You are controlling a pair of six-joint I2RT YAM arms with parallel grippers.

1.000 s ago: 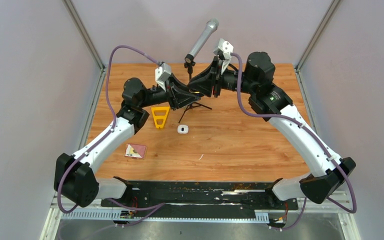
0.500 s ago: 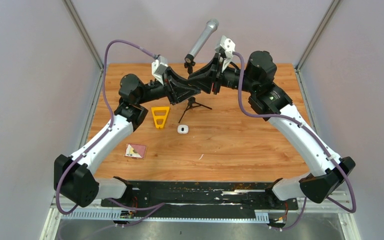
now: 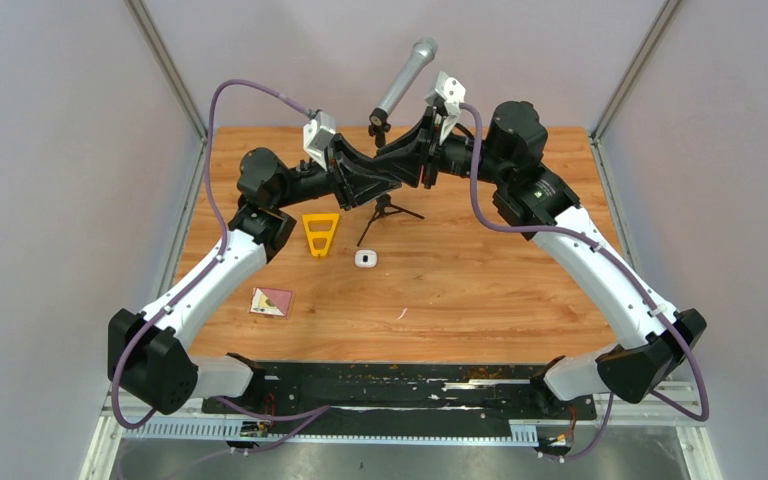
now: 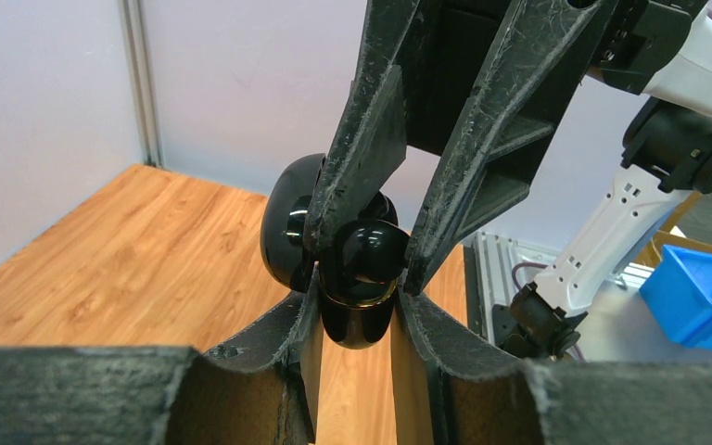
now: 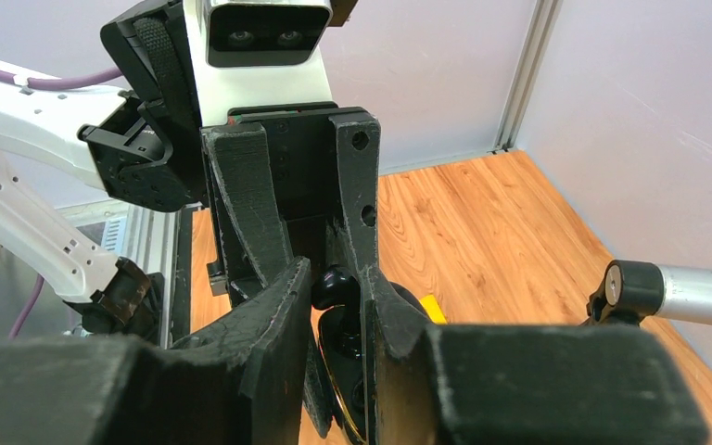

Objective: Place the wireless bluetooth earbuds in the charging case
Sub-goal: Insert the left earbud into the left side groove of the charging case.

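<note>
Above the back of the table my two grippers meet tip to tip. My left gripper is shut on a glossy black charging case with a gold rim, its lid swung open to the left. My right gripper is shut on a black earbud, which it holds against the open top of the case. In the left wrist view the earbud sits right on the case mouth. In the top view the left gripper and right gripper hide both objects.
A small white case lies mid-table. A yellow triangular piece lies to its left, with a card nearer the front. A microphone on a black tripod stands behind the grippers. A tiny white bit lies towards the front.
My left gripper has lifted with the case, staying up against the right gripper. The right gripper has shifted slightly left. Both grips are unchanged.
</note>
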